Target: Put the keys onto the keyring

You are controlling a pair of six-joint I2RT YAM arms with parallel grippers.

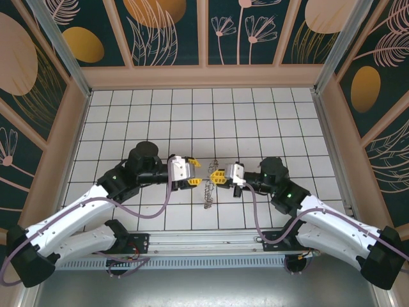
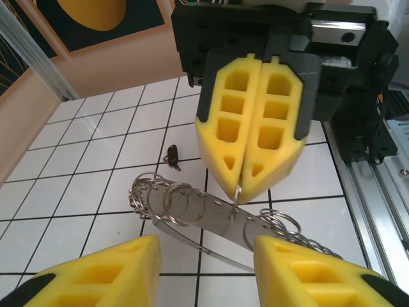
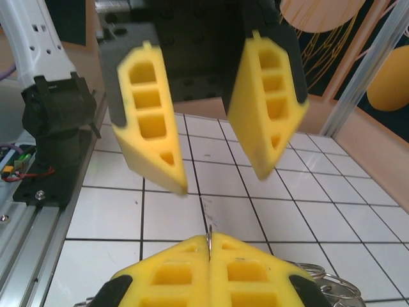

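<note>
Seemingly, right end effector point(image 2: 239, 194) pinches the keyring point(image 2: 208, 228), small rings point(image 2: 181, 203) threaded on.

Left hand point(image 1: 194, 174) spread open, facing right hand point(image 1: 214, 177) pinched closed

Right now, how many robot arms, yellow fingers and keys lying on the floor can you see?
Robot arms: 2, the left arm and the right arm.
Yellow fingers: 4, the left pair open, the right pair shut on the keyring.
Dark-headed key on the tiles: 1.
Total: 7.
</note>
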